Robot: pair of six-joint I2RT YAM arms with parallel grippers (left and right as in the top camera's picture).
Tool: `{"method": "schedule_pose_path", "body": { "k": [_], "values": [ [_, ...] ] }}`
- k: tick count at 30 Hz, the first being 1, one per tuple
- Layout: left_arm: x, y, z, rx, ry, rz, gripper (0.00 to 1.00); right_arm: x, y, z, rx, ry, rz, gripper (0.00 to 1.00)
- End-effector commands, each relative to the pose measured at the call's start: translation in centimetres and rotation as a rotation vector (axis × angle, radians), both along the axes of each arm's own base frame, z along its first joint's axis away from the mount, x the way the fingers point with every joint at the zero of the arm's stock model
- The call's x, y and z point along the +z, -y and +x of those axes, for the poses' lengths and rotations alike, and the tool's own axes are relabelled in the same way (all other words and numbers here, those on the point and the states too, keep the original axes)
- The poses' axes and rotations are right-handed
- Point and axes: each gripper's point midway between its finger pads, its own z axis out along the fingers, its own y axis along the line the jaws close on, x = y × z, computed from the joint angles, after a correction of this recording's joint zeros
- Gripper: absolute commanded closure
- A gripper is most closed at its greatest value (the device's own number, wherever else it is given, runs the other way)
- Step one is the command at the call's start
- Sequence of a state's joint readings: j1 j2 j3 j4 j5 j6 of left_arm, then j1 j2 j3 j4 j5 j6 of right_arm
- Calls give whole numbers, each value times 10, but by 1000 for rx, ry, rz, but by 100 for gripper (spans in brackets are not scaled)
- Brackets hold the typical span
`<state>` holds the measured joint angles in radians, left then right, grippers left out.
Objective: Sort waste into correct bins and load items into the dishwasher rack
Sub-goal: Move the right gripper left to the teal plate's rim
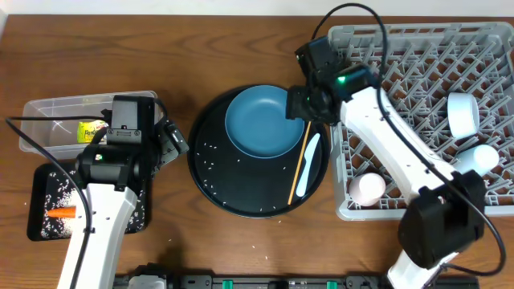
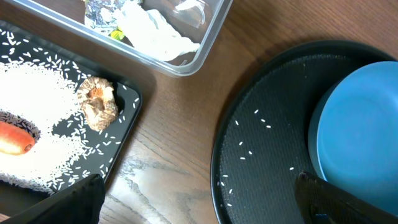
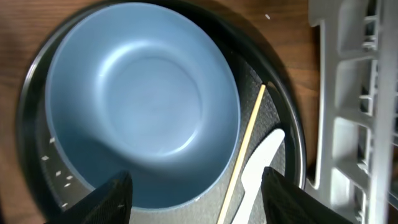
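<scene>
The blue plate (image 1: 259, 120) lies on the round black tray (image 1: 241, 189), with the chopstick (image 1: 298, 170) and pale-blue utensil (image 1: 308, 164) to its right. My right gripper (image 1: 306, 107) hangs open over the plate's right rim. In the right wrist view the plate (image 3: 143, 106), chopstick (image 3: 246, 149) and utensil (image 3: 262, 160) show between the spread fingers of the gripper (image 3: 193, 202). My left gripper (image 2: 205, 205) is open over bare wood. The black tray bin (image 2: 127, 124) holds rice (image 2: 37, 106), a dried mushroom (image 2: 98, 103) and a carrot (image 2: 12, 138). The clear tub (image 2: 208, 37) holds tissue (image 2: 155, 32).
The dishwasher rack (image 1: 418, 104) fills the right side, with a white bowl (image 1: 463, 114), a white cup (image 1: 482, 156) and a pink cup (image 1: 369, 187) in it. Loose rice grains (image 1: 210, 156) dot the round tray. The wrapper (image 1: 90, 129) lies in the tub (image 1: 48, 112).
</scene>
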<state>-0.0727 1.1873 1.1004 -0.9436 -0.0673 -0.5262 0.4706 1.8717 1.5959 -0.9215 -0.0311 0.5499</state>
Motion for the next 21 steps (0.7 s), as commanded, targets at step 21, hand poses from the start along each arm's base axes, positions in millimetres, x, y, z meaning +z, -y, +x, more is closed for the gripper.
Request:
{"method": "schedule_pose_path", "body": {
  "k": [21],
  "values": [
    [6, -4, 1, 10, 15, 14, 2, -111, -1, 4, -8, -141, -172, 71]
  ]
}}
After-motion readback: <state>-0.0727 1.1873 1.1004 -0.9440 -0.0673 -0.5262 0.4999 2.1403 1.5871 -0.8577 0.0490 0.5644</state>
